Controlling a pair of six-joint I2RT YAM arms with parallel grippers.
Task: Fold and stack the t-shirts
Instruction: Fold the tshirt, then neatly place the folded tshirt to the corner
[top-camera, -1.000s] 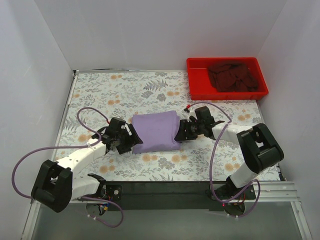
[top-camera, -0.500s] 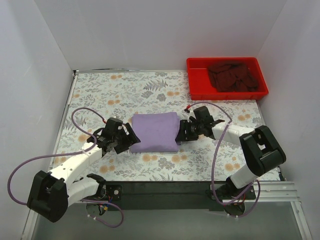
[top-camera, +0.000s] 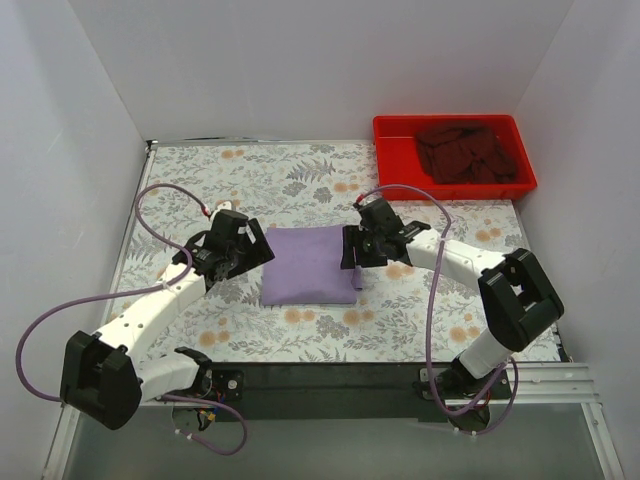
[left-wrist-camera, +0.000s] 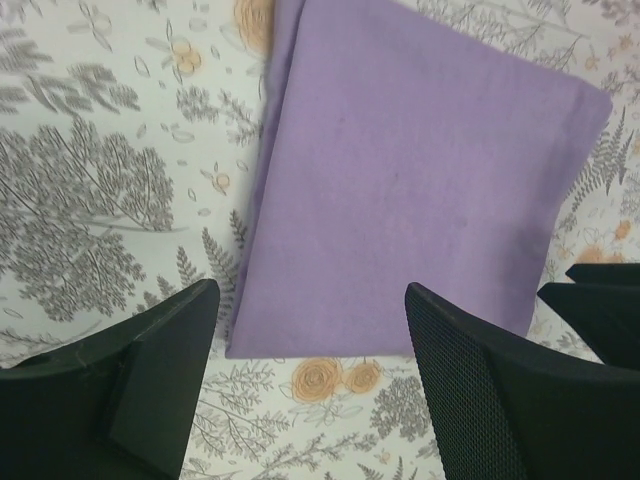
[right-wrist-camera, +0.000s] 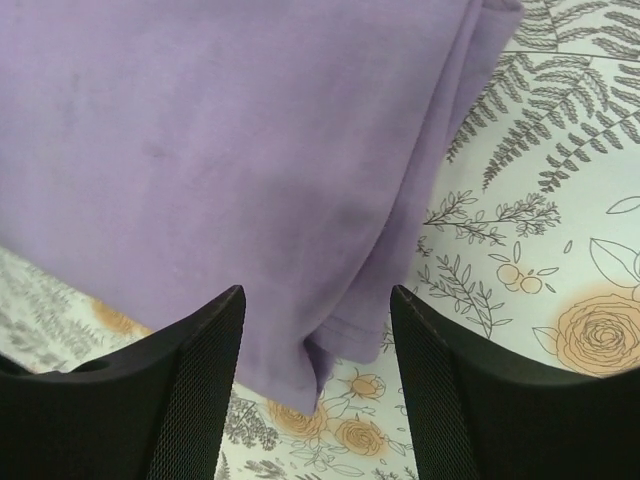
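Observation:
The lavender t-shirt (top-camera: 308, 265) lies folded into a flat rectangle on the flowered table; it also shows in the left wrist view (left-wrist-camera: 410, 190) and the right wrist view (right-wrist-camera: 220, 150). My left gripper (top-camera: 258, 250) hovers at its left edge, open and empty (left-wrist-camera: 310, 385). My right gripper (top-camera: 350, 250) hovers over its right edge, open and empty (right-wrist-camera: 315, 385); a sleeve hem sticks out from the fold between the jaws. The maroon t-shirt (top-camera: 465, 150) lies crumpled in the red tray (top-camera: 400, 180) at the back right.
The flowered tablecloth (top-camera: 200, 180) covers the table inside white walls. Purple cables loop from both arms, one by the left edge (top-camera: 160, 200), one behind the right arm (top-camera: 420, 195).
Both grippers have moved toward the back along the shirt's side edges and lifted off it. The folded shirt has shifted slightly.

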